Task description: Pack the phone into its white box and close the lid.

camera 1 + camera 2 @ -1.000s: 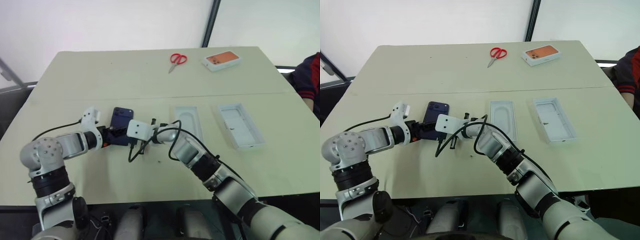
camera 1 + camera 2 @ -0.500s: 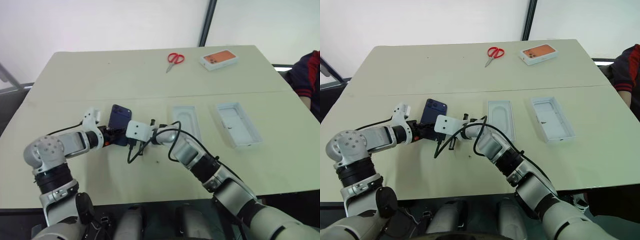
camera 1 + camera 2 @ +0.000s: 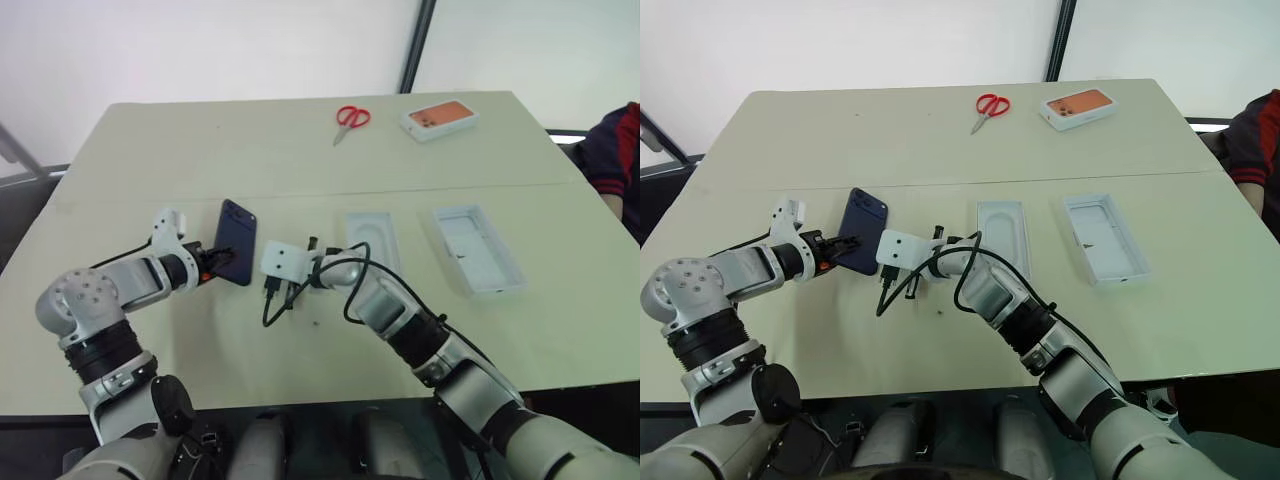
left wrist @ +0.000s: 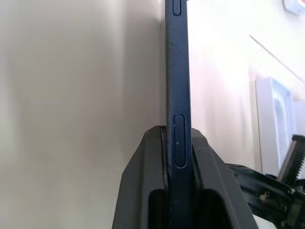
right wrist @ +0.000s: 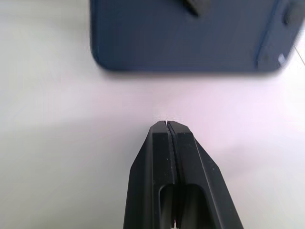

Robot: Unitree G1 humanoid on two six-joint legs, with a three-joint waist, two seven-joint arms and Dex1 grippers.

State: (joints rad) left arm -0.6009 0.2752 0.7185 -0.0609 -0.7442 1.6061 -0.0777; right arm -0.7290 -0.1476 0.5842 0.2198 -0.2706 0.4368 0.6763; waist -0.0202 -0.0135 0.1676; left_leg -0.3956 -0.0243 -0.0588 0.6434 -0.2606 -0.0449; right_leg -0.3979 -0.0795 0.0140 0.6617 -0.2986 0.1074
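The left gripper has its fingers clamped on the phone, lifted on edge at the bench's left; the right gripper is pinched empty. Next, carry it right into the white box.

Left gripper fingers clamped, arm reaching inward; right gripper fingers pressed together.

The phone has a smooth matt navy frame; the table looks matt beige.
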